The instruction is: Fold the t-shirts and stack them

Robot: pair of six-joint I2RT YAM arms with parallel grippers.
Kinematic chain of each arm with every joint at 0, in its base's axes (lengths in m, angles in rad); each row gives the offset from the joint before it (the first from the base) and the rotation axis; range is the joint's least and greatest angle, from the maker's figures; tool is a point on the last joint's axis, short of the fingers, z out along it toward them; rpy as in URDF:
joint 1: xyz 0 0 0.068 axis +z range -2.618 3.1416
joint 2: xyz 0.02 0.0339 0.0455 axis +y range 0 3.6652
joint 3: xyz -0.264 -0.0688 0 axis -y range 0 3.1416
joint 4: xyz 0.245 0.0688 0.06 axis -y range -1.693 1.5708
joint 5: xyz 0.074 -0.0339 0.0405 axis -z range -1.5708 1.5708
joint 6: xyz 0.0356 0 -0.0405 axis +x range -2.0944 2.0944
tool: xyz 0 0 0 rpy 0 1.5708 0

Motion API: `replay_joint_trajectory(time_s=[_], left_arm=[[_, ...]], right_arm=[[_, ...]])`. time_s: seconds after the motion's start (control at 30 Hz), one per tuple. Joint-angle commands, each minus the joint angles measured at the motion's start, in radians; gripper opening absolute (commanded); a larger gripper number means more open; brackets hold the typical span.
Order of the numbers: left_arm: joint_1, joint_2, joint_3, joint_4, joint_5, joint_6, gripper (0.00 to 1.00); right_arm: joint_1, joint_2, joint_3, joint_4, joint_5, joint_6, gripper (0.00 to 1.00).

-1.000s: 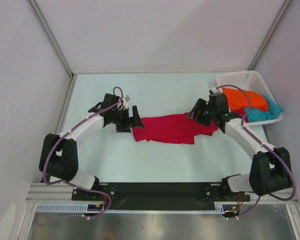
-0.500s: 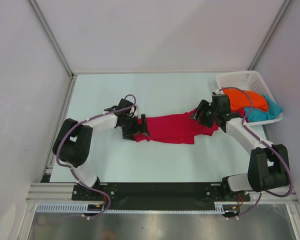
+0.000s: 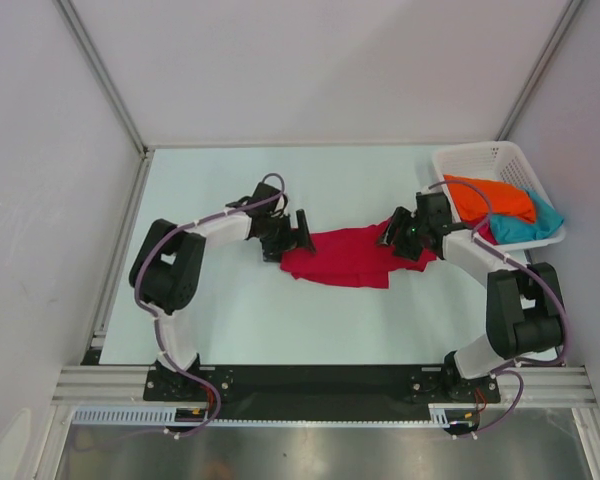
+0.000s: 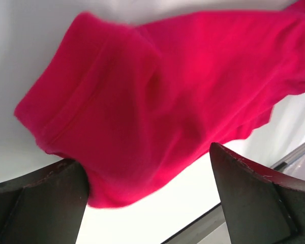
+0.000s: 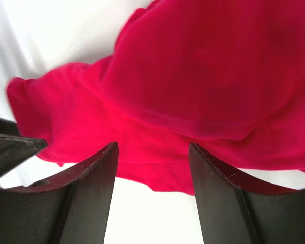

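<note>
On the table (image 3: 240, 320), near its middle, lies the red shirt (image 3: 350, 257), crumpled, and in the top view its right end is hidden under the right gripper (image 3: 395, 235). Both grippers have their fingers spread and pinch nothing, the left gripper (image 3: 298, 235) being at the shirt's left end; whether the fingertips touch the cloth I cannot tell. At the far right the basket (image 3: 480, 158) holds the orange shirt (image 3: 490, 198), which lies beside the teal shirt (image 3: 525, 228).
</note>
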Motion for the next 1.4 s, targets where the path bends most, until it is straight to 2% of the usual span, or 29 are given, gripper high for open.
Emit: replay_joint_trajectory(time_s=[0.0,0.07,0.13,0.17,0.2,0.23,0.27,0.43,0.6,0.8,0.93,1.2,1.37], left_arm=[[-0.06,0.124,0.111,0.04,-0.003,-0.039,1.0],[-0.097,0.176,0.19,0.043,0.019,-0.046,1.0],[-0.141,0.228,0.246,0.068,0.072,-0.054,0.83],[-0.154,0.245,0.305,0.082,0.099,-0.057,0.69],[-0.166,0.281,0.335,0.095,0.146,-0.071,0.25],[-0.189,0.298,0.365,0.099,0.16,-0.082,0.05],[-0.2,0.311,0.427,0.097,0.172,-0.097,0.0],[-0.264,0.344,0.617,0.057,0.206,-0.088,0.0],[-0.284,0.33,0.807,0.008,0.248,-0.089,0.0],[-0.295,0.313,0.968,0.005,0.335,-0.112,0.0],[-0.315,0.344,1.135,0.022,0.412,-0.146,0.0],[-0.336,0.446,1.226,0.431,0.583,-0.462,0.0],[-0.358,0.517,1.28,0.651,0.607,-0.64,0.0]], right_arm=[[-0.012,0.043,0.032,0.021,-0.015,-0.022,0.63],[-0.017,0.06,0.032,0.028,-0.017,-0.025,0.63],[-0.023,0.092,0.043,0.031,-0.023,-0.026,0.63],[-0.024,0.105,0.048,0.031,-0.026,-0.028,0.63],[-0.024,0.124,0.06,0.031,-0.029,-0.028,0.63],[-0.024,0.135,0.065,0.026,-0.032,-0.029,0.63],[-0.024,0.141,0.071,0.026,-0.035,-0.029,0.62],[-0.028,0.165,0.091,0.017,-0.032,-0.034,0.62],[-0.029,0.164,0.106,0.008,-0.032,-0.034,0.61],[-0.028,0.063,0.146,-0.08,0.041,-0.057,0.61],[-0.035,-0.032,0.174,-0.138,0.115,-0.072,0.61],[-0.072,-0.254,0.22,-0.264,0.293,-0.088,0.63],[-0.112,-0.347,0.238,-0.314,0.337,-0.117,0.65]])
